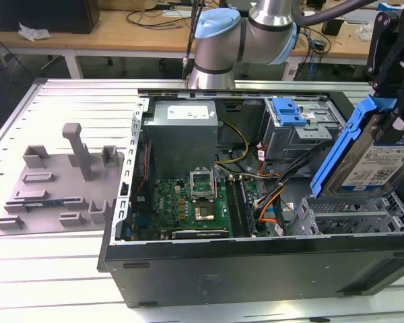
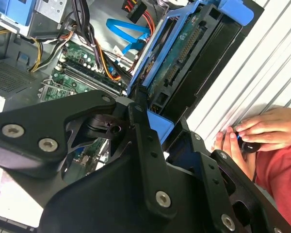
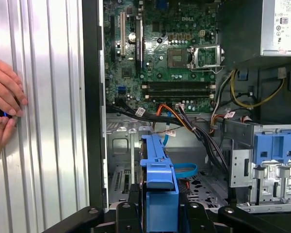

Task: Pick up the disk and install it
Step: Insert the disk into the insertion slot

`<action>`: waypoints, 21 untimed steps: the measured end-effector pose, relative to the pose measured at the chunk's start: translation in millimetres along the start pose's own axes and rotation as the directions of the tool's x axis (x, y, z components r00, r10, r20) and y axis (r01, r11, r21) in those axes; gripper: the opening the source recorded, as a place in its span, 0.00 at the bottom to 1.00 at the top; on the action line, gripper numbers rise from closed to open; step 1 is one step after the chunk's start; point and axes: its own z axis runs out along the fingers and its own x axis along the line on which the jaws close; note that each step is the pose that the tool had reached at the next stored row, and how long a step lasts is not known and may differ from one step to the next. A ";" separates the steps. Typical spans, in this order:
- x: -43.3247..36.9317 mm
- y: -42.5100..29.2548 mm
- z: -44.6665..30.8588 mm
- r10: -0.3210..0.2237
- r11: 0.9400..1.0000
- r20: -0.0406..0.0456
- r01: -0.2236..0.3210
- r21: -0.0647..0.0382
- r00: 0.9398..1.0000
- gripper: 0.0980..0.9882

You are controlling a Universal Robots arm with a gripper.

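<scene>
At the exterior view's left, a grey moulded fixture (image 1: 57,185) lies on the ribbed table (image 1: 27,269). In the middle is the open computer case (image 1: 256,269), its motherboard (image 1: 195,202) exposed. At the exterior view's right, the gripper (image 1: 398,111) clamps the disk (image 1: 380,165) by its upper end. The disk hangs tilted below the gripper, over the metal drive cage (image 1: 353,212); whether they touch cannot be told. In the first wrist view, a person's hands (image 3: 5,104) rest on the table outside the case.
</scene>
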 end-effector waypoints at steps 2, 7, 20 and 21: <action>0.3 -0.1 0.6 -0.001 1.000 0.000 0.001 0.000 1.000 0.31; 1.9 -0.2 3.8 -0.003 1.000 0.000 0.003 0.000 1.000 0.31; 2.7 0.1 10.5 -0.004 1.000 0.000 0.004 0.000 1.000 0.31; 3.0 0.2 10.9 -0.004 1.000 0.000 0.004 0.000 1.000 0.31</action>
